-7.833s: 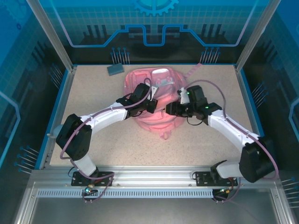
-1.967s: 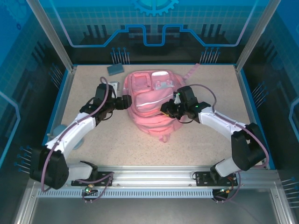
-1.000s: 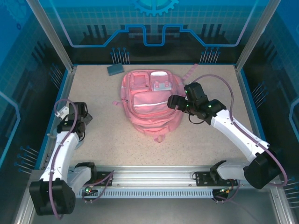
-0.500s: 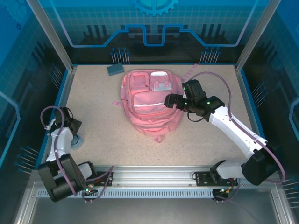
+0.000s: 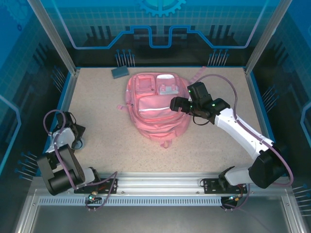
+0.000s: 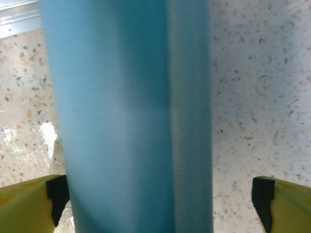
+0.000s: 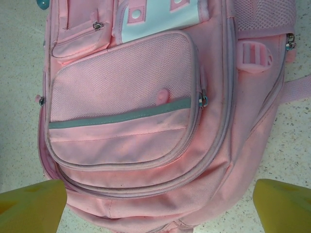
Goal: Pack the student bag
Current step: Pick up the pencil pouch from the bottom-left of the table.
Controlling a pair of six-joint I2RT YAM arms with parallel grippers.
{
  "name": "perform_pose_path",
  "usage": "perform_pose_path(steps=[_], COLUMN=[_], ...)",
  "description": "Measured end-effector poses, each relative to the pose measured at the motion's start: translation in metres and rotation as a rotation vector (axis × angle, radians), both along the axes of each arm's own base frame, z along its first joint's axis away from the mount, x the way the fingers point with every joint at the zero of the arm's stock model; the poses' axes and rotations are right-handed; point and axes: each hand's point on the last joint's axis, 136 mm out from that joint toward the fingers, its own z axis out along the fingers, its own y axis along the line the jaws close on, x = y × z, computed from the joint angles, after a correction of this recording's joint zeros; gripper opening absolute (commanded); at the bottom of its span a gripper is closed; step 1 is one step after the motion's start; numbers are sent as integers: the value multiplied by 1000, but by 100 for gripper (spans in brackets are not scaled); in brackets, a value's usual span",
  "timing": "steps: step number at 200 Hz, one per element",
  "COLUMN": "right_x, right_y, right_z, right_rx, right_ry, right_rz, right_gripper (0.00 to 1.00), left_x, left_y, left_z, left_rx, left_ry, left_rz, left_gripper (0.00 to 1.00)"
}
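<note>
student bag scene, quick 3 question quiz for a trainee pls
1. True or false: the student bag lies on the table with its front pockets facing up.
2. In the left wrist view, what stands between the open left fingers?
A. a blue cylinder
B. a pink strap
C. a white patch
3. Fill in: the ___ arm's fingers are spread open above the bag's front pocket.

Key:
1. True.
2. A.
3. Right: the right fingers frame the pocket from above, with nothing held.
</note>
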Motion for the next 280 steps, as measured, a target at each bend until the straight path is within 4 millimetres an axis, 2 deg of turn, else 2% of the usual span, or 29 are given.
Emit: perform_pose_path(steps=[71, 124, 163, 183, 203, 235, 257, 280], right_x=[0, 0, 0, 0, 1, 5, 6, 7], right_y=[0, 0, 0, 0, 0, -1, -2, -2], right_z=[0, 0, 0, 0, 1, 3, 0, -3], right_rx=[-1, -1, -1, -1, 0, 2, -1, -3], right_ry=[1, 1, 1, 1, -2, -4, 2, 9], right_rz=[-1, -1, -1, -1, -2, -9, -11, -13], right_gripper=[98, 98, 98, 98, 98, 98, 98, 98], left_x=[4, 6, 4, 6, 5, 15, 20, 27], left_y=[-1, -1, -4, -2, -2, 2, 2, -7], left_z=[-2, -6, -19, -18, -19, -15, -14, -11], left_rx=[-12, -19, -48, -51, -50, -36, -34, -45], left_ry=[-13, -9, 33, 40, 54, 13, -7, -24], left_rz=[-7, -10, -16, -21, -30, -43, -53, -87], left_gripper=[86, 90, 89, 83, 73, 57, 56, 56])
